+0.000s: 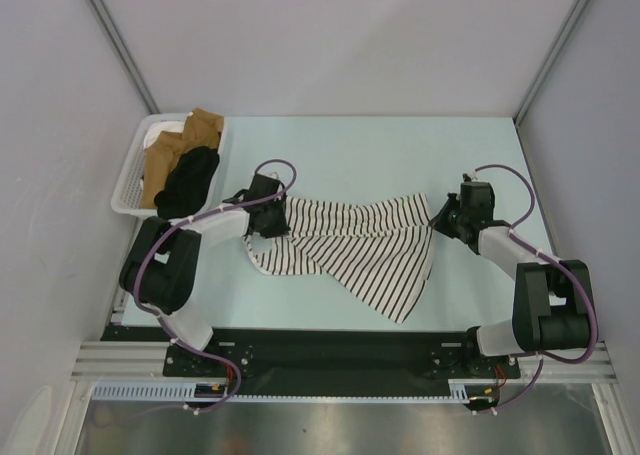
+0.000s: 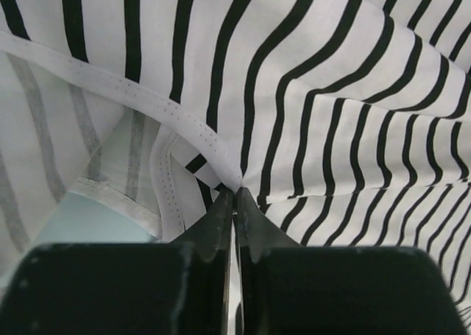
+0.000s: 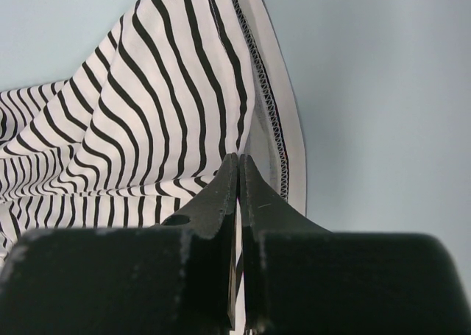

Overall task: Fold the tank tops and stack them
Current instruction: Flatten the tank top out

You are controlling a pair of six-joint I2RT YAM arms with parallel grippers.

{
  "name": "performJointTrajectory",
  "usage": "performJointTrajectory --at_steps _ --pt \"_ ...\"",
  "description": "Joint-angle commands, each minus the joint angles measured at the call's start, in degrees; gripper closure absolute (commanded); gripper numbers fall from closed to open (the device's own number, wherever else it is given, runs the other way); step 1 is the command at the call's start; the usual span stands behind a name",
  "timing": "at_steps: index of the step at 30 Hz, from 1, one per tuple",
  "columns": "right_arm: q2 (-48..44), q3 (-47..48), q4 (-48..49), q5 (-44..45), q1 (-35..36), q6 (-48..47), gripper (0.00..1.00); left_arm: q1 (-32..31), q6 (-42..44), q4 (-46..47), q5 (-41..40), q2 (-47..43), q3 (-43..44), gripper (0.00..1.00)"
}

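The white tank top with thin black stripes (image 1: 360, 245) lies stretched across the middle of the table between my two grippers. My left gripper (image 1: 283, 218) is at its left end, shut on a pinch of striped cloth (image 2: 309, 92) beside a white bound edge (image 2: 110, 85); the jaws meet at the fold (image 2: 234, 191). My right gripper (image 1: 437, 218) is at the right end, shut on the cloth next to the stitched hem (image 3: 274, 121), jaws together (image 3: 238, 158). The plain black tank top (image 1: 190, 180) lies crumpled in the basket at the left.
A white basket (image 1: 125, 190) stands at the table's far left corner, holding brown cloth (image 1: 200, 130) along with the black top. Grey walls close in the table at the back and both sides. Pale blue table surface (image 1: 400, 155) shows behind the striped top.
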Motion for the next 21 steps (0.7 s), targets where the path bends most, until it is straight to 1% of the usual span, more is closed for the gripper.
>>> performJointTrajectory --at_steps 1,2,3,4,8,11,19,21 --pt "-2.06 -0.20 1.63 0.22 0.16 0.09 1.00 -0.42 0.73 0.09 -0.62 -1.08 2.25 1.00" --pt "-2.33 -0.29 1.63 0.22 0.16 0.00 1.00 -0.42 0.81 -0.43 -0.62 -1.78 2.42 0.99" --pt "-2.68 -0.20 1.63 0.39 0.16 0.00 1.00 -0.42 0.90 -1.13 -2.80 -3.53 2.95 1.00" --pt "-3.12 0.06 1.28 0.74 0.16 -0.17 1.00 -0.42 1.08 -1.84 -3.25 -4.41 3.47 1.00" --pt "-5.58 2.17 -0.74 1.62 -0.01 -0.79 1.00 -0.42 3.53 -8.94 -4.49 -7.85 7.25 1.00" --pt "-8.04 4.88 -2.85 1.97 0.07 -1.40 1.00 -0.42 4.06 -12.38 -4.40 -9.95 10.33 1.00" --pt "-12.43 9.90 -4.52 -0.13 -0.63 -1.93 1.00 -0.33 2.75 -16.51 -3.44 -15.92 16.83 1.00" --pt "-14.36 13.66 -5.84 -1.62 -1.24 -2.11 1.00 -0.33 2.57 -18.18 -3.70 -17.60 20.16 1.00"
